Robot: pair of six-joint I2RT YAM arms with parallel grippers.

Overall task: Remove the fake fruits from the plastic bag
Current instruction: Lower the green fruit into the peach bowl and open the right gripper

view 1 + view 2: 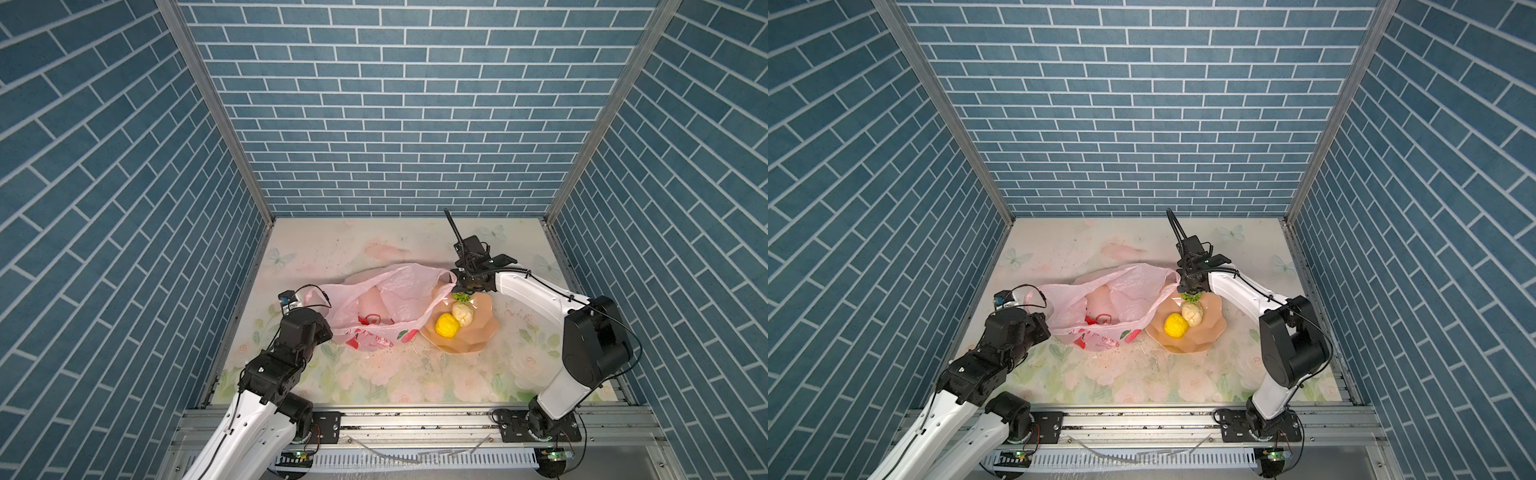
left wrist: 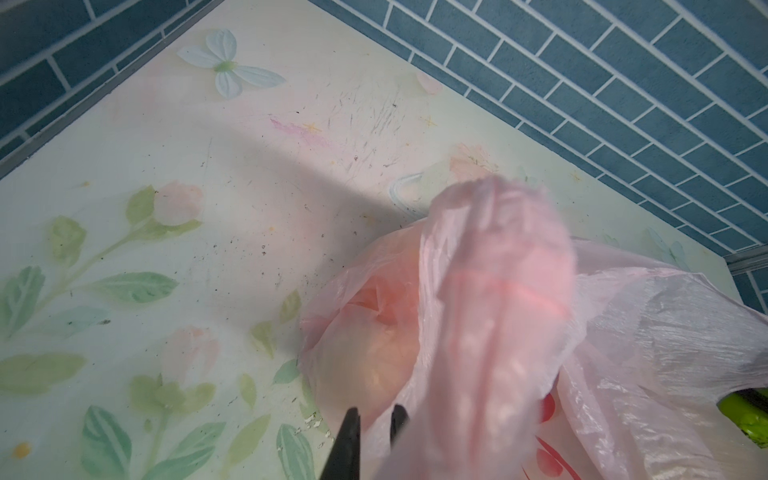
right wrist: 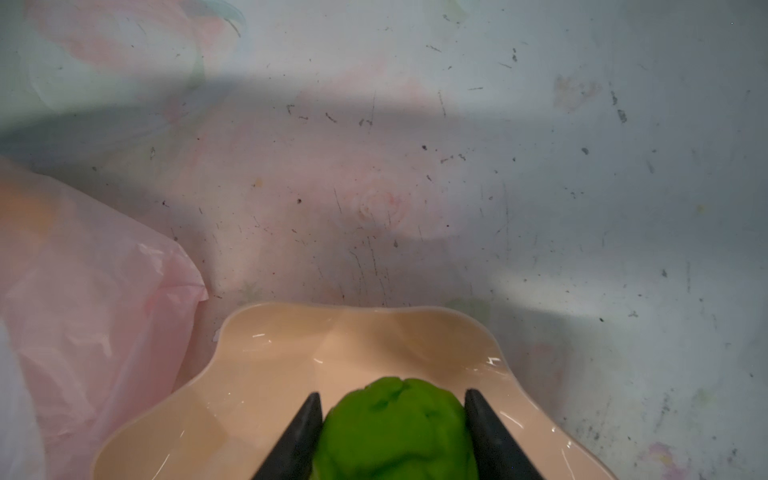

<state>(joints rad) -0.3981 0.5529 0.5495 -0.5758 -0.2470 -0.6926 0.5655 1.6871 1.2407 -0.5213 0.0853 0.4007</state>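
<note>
Pinching green fruit (image 3: pixel 399 432) w/ R gripper (image 3: pixel 392 395), fingers pressing on it from both sides, hanging just over far rim of peach scalloped bowl (image 1: pixel 476 338). Showing in both top views only as a green sliver (image 1: pixel 461 297) (image 1: pixel 1192 296) under gripper body.

Finding 2 more fake fruits lying inside bowl (image 1: pixel 1209 328): yellow fruit (image 1: pixel 446 325) (image 1: pixel 1174 325) nr bowl's middle, and cream-white fruit (image 1: pixel 463 312) (image 1: pixel 1192 312) touching it, btw it & the green one.

Spotting plastic bag (image 1: pixel 395 291) (image 1: pixel 1129 286) just beside bowl, on its left in both top views, w/ pink film draping over bowl's near-side rim & mouth gaping upward.

Pinching bag's handle loop w/ L gripper (image 2: pixel 376 413) at bag end away from bowl. Fingers nearly together, film caught btw & over them, holding loop up off table (image 1: pixel 374 374).

Making out thru film (image 2: pixel 623 332), well apart from bowl: a pale orange-peach rounded fruit (image 2: pixel 365 353). Also seeing sth red (image 1: pixel 370 319) low in bag; fruit or print, cannot tell.
</note>
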